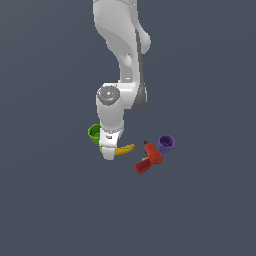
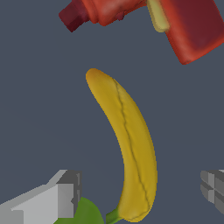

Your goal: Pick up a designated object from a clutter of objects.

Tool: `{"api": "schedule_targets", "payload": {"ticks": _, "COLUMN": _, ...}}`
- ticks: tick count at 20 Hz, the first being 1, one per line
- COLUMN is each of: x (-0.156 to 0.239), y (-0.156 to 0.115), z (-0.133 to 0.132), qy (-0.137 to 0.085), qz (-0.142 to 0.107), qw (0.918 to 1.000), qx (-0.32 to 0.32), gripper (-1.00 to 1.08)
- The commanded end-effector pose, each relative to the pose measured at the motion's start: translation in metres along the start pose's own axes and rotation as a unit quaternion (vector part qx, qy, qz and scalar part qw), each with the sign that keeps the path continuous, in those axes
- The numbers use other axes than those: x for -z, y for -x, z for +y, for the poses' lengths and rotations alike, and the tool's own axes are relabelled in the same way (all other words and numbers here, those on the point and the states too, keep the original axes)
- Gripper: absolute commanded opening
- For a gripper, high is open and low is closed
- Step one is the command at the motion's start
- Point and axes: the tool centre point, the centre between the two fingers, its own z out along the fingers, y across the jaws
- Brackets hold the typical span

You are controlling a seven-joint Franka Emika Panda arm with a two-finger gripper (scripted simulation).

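Exterior view, arm pointing straight down, end effector (image 1: 108,152) spread apart astride banana (image 1: 123,149), beside green cup (image 1: 94,133)

The banana (image 2: 131,144) is yellow, shading orange at one tip and green at its stem, with a thin dark seam along its length. The drill-shaped toy (image 2: 175,22) is red with a pale yellow trigger. One cup (image 1: 94,132) is green, the other cup (image 1: 165,143) purple. The gripper (image 1: 108,152) is white with grey fingers (image 2: 65,194); the ground is slate grey.
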Motion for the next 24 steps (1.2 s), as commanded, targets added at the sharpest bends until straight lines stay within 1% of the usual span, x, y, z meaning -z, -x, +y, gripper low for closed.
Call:
{"api": "schedule_targets", "payload": {"ticks": 1, "x": -0.005, "y": -0.001, "z": -0.002, "qy": 0.001, "qz": 0.004, "qw": 0.9997, "qx": 0.024, "gripper": 1.0}}
{"api": "schedule_targets", "payload": {"ticks": 8, "x": -0.013, "y": -0.002, "z": -0.005, "qy": 0.004, "qz": 0.011, "qw": 0.9982, "qx": 0.059, "gripper": 1.0}}
{"api": "schedule_targets", "payload": {"ticks": 15, "x": -0.016, "y": -0.002, "z": -0.006, "qy": 0.003, "qz": 0.011, "qw": 0.9981, "qx": 0.06, "gripper": 1.0}}
{"api": "schedule_targets", "payload": {"ticks": 19, "x": -0.027, "y": -0.002, "z": -0.006, "qy": 0.003, "qz": 0.011, "qw": 0.9981, "qx": 0.061, "gripper": 1.0}}
{"api": "schedule_targets", "payload": {"ticks": 24, "x": -0.051, "y": -0.003, "z": -0.006, "qy": 0.003, "qz": 0.012, "qw": 0.998, "qx": 0.062, "gripper": 1.0}}
